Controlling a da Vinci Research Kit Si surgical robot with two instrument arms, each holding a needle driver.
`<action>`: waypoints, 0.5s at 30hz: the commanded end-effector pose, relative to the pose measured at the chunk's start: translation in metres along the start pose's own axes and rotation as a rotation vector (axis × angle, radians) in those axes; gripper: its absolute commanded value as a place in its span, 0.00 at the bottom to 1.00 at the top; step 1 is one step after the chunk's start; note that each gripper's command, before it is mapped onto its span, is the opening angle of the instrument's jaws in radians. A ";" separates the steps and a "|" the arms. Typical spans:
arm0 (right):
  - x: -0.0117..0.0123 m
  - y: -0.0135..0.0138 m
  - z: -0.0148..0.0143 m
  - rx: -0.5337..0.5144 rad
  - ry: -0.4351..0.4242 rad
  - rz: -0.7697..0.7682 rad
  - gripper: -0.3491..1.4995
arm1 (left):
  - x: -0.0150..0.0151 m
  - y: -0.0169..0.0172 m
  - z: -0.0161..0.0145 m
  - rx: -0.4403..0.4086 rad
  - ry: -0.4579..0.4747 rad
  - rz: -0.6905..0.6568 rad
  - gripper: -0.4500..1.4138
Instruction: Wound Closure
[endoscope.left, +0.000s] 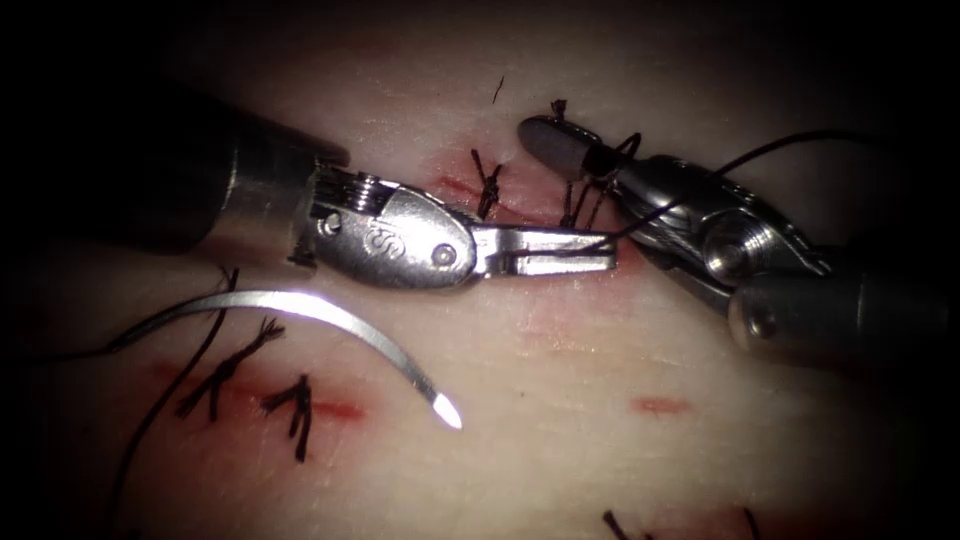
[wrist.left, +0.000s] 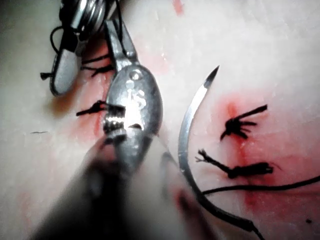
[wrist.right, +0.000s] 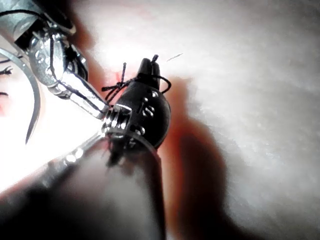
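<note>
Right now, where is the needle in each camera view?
Endoscope: the needle lies free on the tissue, below the left tool, which grips the thread.
Left wrist: needle beside the left tool.
Right wrist: needle beyond the left tool, away from the thread-wrapped right tool.
Shared landmark: the left tool.

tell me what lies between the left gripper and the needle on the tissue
In the endoscope view, only bare tissue separates the left gripper, shut on thread, from the needle lying free below it.
</note>
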 end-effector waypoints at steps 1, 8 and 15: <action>0.0003 -0.0005 0.0008 -0.002 0.013 -0.015 0.00 | -0.0005 0.0001 0.0005 0.000 0.001 0.001 0.00; 0.0001 -0.0003 -0.0004 -0.001 0.036 -0.052 0.00 | -0.0001 -0.0003 -0.0011 0.008 -0.006 -0.006 0.00; -0.0014 -0.0013 -0.0028 0.103 0.044 -0.131 0.00 | 0.0013 -0.0043 -0.0040 0.042 -0.030 -0.042 0.00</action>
